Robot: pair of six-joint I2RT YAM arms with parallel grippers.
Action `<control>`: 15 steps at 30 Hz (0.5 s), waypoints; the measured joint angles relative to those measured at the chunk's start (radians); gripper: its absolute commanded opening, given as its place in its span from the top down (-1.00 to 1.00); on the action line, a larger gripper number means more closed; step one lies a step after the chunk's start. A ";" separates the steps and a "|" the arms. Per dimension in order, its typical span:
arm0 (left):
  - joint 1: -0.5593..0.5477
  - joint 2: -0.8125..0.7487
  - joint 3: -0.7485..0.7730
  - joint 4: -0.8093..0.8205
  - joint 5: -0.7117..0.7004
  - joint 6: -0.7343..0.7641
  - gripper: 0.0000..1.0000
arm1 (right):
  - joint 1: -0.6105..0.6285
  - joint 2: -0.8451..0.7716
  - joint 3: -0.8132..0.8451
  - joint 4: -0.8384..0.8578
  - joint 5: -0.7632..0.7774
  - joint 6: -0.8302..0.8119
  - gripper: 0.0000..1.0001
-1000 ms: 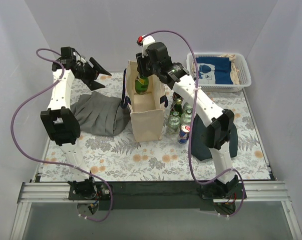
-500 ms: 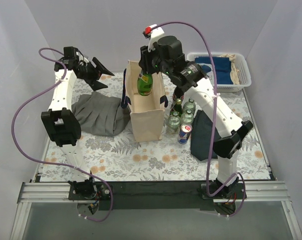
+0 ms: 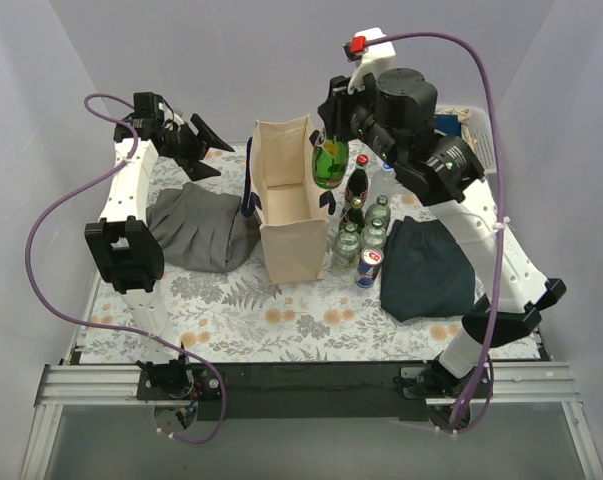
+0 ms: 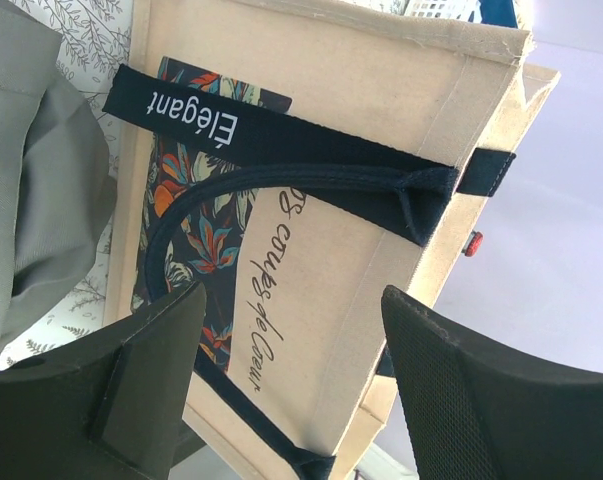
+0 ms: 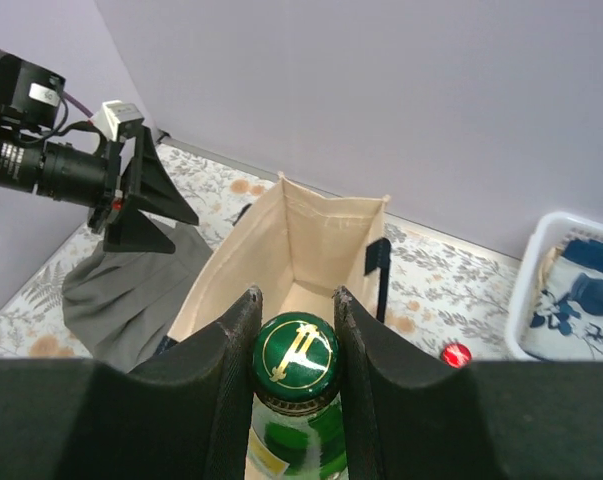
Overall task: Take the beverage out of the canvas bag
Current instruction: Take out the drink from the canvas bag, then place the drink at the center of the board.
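Beverage (image 3: 330, 165): green glass bottle, green cap with gold emblem, over the 3 o'clock rim of the canvas bag (image 3: 289, 225).
Your right tool (image 5: 296, 335): pinching the bottle neck.
Your left tool (image 4: 286, 385): spread.

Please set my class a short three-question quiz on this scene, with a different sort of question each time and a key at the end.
1. True or false: the left gripper is shut on the canvas bag.
2. What does the right gripper hold? A) a red can B) the green bottle C) a grey cloth
3. Fill in: in the top view, the other drinks stand on the table at the bag's ____ side.

Key: 1 false: it is open and apart from the bag. 2 B, gripped at the neck, up by the bag's rim. 3 right.
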 measured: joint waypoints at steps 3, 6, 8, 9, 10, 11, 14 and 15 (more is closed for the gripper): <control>-0.003 0.000 0.000 0.000 0.000 0.000 -0.39 | 0.010 -0.067 -0.055 -0.016 0.045 0.001 0.97; -0.005 -0.001 0.000 0.000 0.000 -0.001 -0.38 | 0.024 -0.129 -0.107 -0.028 0.090 0.005 0.97; -0.007 -0.002 0.000 0.000 0.000 -0.002 -0.39 | 0.035 -0.175 -0.153 -0.039 0.119 0.013 0.97; -0.008 -0.002 0.000 0.000 0.000 -0.003 -0.39 | 0.042 -0.201 -0.181 -0.045 0.130 0.017 0.97; -0.009 -0.002 0.000 0.000 0.000 -0.004 -0.39 | 0.048 -0.227 -0.211 -0.053 0.142 0.023 0.97; -0.010 -0.002 0.000 0.000 0.000 -0.004 -0.38 | 0.052 -0.247 -0.236 -0.059 0.150 0.027 0.97; -0.015 -0.005 -0.009 0.000 0.000 -0.006 -0.38 | 0.064 -0.321 -0.333 -0.074 0.172 0.045 0.97; -0.018 -0.007 -0.014 0.000 0.000 -0.007 -0.38 | 0.070 -0.343 -0.368 -0.074 0.178 0.053 0.97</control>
